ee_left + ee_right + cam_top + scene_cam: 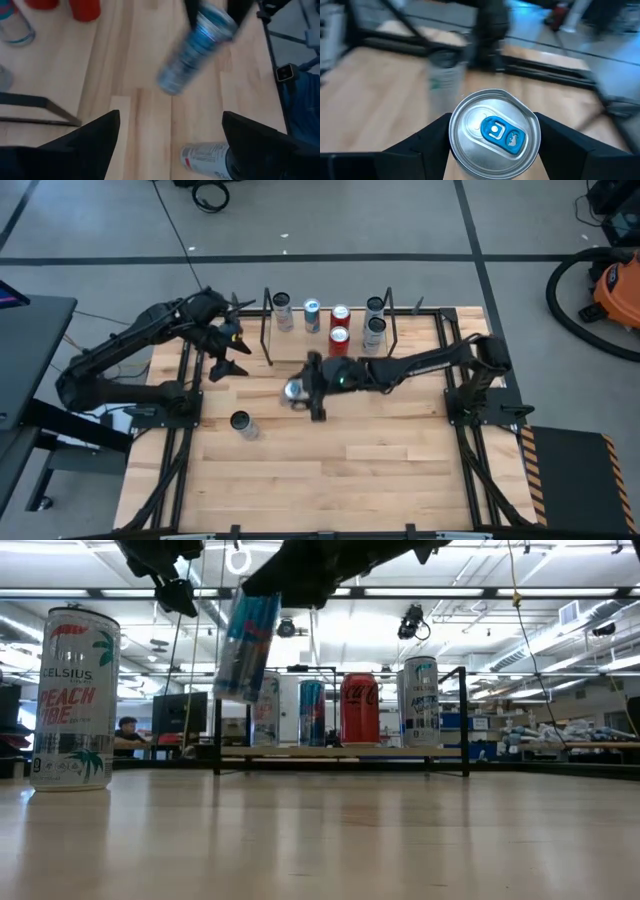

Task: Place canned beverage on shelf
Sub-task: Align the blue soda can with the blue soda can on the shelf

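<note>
Right gripper (297,392) holds a can (294,390) near the shelf (330,340).

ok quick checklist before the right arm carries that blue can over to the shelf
1. Grip: right gripper has its fingers on both sides of the blue can, can lifted off the table. Ok.
2. Can attitude: tilted in the low view, not upright. Not ok for setting down yet.
3. Free slot on the shelf: cans already fill much of the board; a gap shows in the high view between the left end frame and the leftmost can, but whether it fits is unclear. Cannot tell.
4. Left gripper: open, hovering near the shelf's left end. Not ok, may crowd the path.
5. Celsius can: upright, away from the shelf. Ok.
</note>
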